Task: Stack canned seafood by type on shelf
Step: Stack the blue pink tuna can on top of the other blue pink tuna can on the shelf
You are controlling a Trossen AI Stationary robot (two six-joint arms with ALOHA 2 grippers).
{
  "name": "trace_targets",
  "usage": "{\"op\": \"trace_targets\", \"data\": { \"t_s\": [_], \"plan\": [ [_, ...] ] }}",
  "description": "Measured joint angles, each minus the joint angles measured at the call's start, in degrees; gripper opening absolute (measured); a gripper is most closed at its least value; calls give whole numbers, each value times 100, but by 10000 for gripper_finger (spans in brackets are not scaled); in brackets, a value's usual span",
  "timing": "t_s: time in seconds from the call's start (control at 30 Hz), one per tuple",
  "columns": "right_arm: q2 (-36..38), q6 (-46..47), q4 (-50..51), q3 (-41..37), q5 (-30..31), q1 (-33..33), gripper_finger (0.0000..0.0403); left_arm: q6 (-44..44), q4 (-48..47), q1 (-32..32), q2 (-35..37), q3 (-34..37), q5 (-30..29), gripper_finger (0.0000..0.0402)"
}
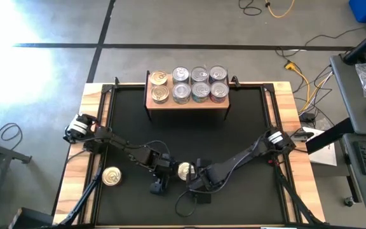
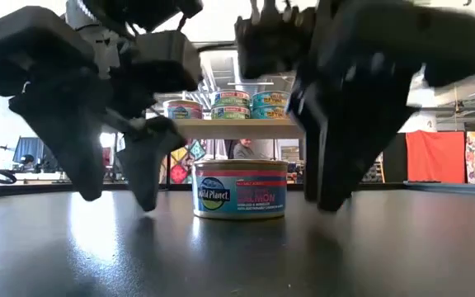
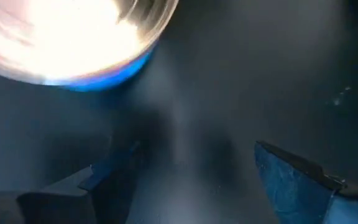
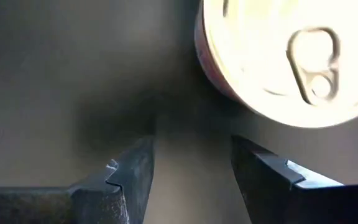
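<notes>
A short round can (image 1: 185, 170) with a pale lid and a pink and blue salmon label (image 2: 240, 190) stands upright on the black table top near the front edge. My left gripper (image 1: 166, 170) hovers open just to its left, and my right gripper (image 1: 197, 175) hovers open just to its right. Both point steeply down, and nothing is between the fingers of either (image 3: 191, 180) (image 4: 191, 168). The right wrist view shows the can's pull-tab lid (image 4: 291, 56) beyond the fingertips. The light-wood shelf (image 1: 188, 105) at the far side carries two gold-lidded cans (image 1: 159, 86) and several silver-lidded ones (image 1: 199, 83).
A gold-lidded can (image 1: 112, 176) stands on the table at the near left, beside my left arm. Bare black table top (image 1: 189, 133) lies between the shelf and the grippers. The table's wooden border (image 1: 81, 152) runs along both sides.
</notes>
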State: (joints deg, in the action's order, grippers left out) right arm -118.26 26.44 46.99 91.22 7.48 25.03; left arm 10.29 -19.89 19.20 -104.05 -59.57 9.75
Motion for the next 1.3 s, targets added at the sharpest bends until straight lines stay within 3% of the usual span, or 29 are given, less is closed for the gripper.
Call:
{"op": "trace_targets", "data": {
  "t_s": [0.27, 0.53, 0.8, 1.07, 1.3],
  "plan": [
    [-143, -401, -16, 4, 38, -206, 201, 352, 117, 4, 15, 128, 23, 319],
    [-133, -459, -18, 17, 290, -317, 201, 91, 242, -100, 15, 120, -127, 392],
    [-133, -459, -16, 17, 280, -355, 201, -103, 482, -259, 4, 124, -415, 399],
    [-127, -452, 2, 17, 300, -368, 201, -281, 1258, -227, 2, 184, -1063, 400],
    [-125, -433, 5, 17, 249, -366, 201, -143, 3111, -143, -253, 737, -1488, 400]
  ]
}}
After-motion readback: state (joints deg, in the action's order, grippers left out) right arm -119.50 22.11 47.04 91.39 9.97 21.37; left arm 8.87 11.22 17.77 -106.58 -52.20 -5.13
